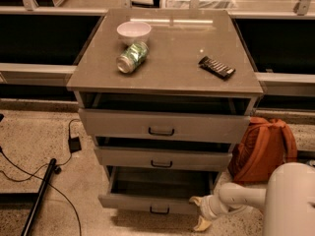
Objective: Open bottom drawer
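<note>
The grey cabinet [167,77] has three drawers. The bottom drawer [147,201] is the lowest one, with a small dark bar handle [159,210]; it stands pulled well out and its dark inside shows. The middle drawer [162,157] and the top drawer [162,126] are pulled out a little. My gripper [199,212] is at the right front corner of the bottom drawer, low near the floor, on the end of my white arm [246,198].
On the cabinet top lie a white bowl [133,32], a green can [132,57] on its side and a dark snack bar [216,67]. An orange backpack [263,149] sits on the floor at the right. Black cables [29,173] and a black pole [39,195] are at the left.
</note>
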